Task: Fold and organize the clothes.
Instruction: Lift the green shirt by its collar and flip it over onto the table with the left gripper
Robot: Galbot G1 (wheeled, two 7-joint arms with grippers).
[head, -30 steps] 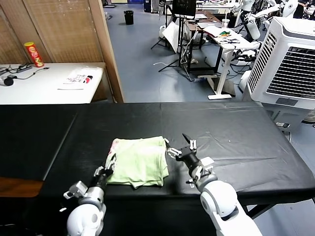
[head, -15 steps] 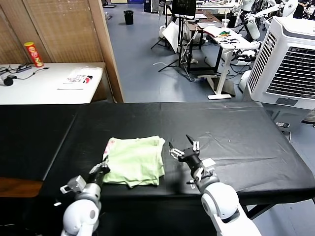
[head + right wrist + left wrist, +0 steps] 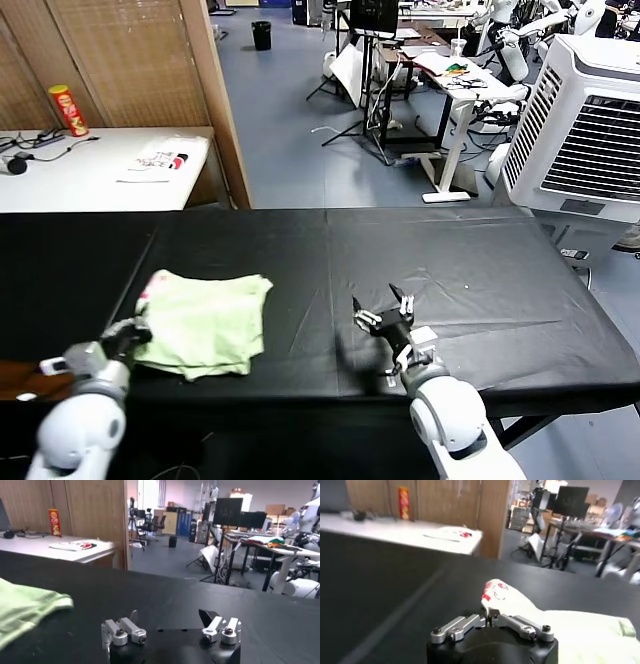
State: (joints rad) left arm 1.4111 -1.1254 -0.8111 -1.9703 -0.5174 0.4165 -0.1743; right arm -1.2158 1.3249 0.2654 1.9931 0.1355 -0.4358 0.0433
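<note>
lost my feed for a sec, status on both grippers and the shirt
Left gripper shut on the folded T-shirt's near-left edge. Right gripper open, empty, apart from the shirt on its left. Black table covering around the shirt shows nothing in the way.

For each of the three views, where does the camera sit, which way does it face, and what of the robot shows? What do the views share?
Head view: on the head, facing forward and down at the table; both arms show, left pincer shut on the T-shirt, right pincer open.
Left wrist view: behind the left pincer, looking along the table.
Right wrist view: behind the right pincer, facing across the table.
Shared: all three show the T-shirt.
</note>
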